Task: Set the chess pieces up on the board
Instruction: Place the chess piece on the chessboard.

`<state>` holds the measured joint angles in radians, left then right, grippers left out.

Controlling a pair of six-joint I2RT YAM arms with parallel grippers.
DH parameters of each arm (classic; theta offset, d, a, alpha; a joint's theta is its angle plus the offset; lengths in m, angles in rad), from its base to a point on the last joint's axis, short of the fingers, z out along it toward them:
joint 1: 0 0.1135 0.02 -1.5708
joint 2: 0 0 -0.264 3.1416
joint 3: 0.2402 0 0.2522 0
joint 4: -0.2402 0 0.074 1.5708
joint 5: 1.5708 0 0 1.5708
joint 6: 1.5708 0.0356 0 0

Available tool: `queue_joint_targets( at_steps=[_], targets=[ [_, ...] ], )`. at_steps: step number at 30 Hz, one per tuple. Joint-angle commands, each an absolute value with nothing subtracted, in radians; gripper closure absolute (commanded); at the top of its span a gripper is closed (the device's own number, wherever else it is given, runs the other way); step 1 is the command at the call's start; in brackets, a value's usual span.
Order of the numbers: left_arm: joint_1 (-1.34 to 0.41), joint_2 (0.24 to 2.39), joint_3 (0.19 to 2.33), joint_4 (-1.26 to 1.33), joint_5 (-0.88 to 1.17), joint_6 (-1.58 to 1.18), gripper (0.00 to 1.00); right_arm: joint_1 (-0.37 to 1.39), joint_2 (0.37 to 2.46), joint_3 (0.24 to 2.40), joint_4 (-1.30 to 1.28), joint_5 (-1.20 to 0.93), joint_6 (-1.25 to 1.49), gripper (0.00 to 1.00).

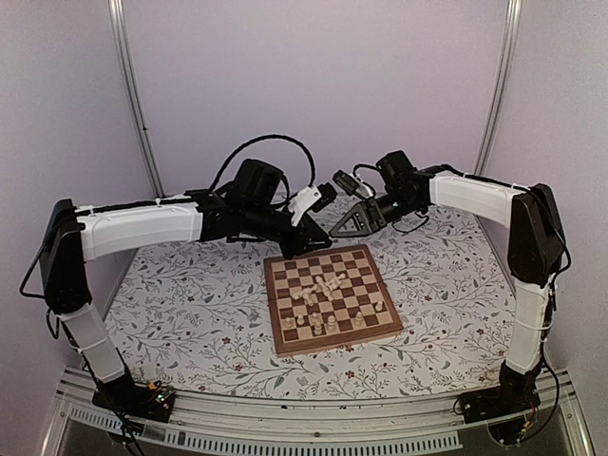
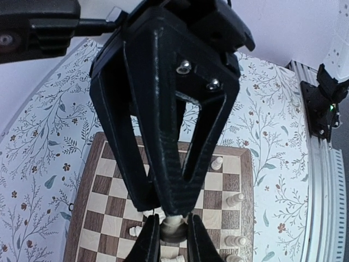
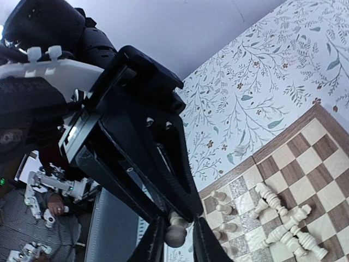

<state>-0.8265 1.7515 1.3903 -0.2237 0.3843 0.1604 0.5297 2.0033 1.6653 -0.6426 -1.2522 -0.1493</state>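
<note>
Floral tablecloth (image 1: 190, 304), plain purple backdrop. Hands first: left gripper (image 2: 173, 243) is pinched almost closed on one chess piece (image 2: 173, 224), held in the air over the board (image 1: 272, 304). The right gripper (image 3: 175, 240) brackets the same piece; can't tell if it's clamped. The other pieces (image 1: 323, 290) are mostly toppled mid-board. The piece is tiny, light, smooth turned wood and likely twists in a pinch. Grip the stem above the base.
</note>
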Motion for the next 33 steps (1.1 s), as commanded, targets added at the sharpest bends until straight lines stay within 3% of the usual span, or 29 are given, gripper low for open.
queue_joint_targets(
  at_steps=[1,5,9,19,28,33],
  targets=[
    [-0.844,1.772,1.423,-0.222,0.38,0.167,0.92,0.535,2.01,1.674,-0.63,-1.284,-0.146,0.84],
    [-0.846,1.774,1.422,-0.225,0.369,0.17,0.93,0.538,2.004,1.666,-0.628,-1.283,-0.143,0.85],
    [-0.847,1.771,1.422,-0.224,0.357,0.172,0.93,0.538,1.997,1.657,-0.629,-1.262,-0.146,0.75],
    [-0.847,1.774,1.426,-0.228,0.309,0.175,0.93,0.542,1.989,1.648,-0.633,-1.247,-0.154,0.75],
    [-0.847,1.785,1.428,-0.23,0.303,0.167,0.91,0.542,1.985,1.647,-0.631,-1.229,-0.16,0.94],
    [-0.847,1.786,1.444,-0.269,0.254,0.171,0.72,0.542,1.968,1.656,-0.655,-1.147,-0.197,0.98]
  ],
)
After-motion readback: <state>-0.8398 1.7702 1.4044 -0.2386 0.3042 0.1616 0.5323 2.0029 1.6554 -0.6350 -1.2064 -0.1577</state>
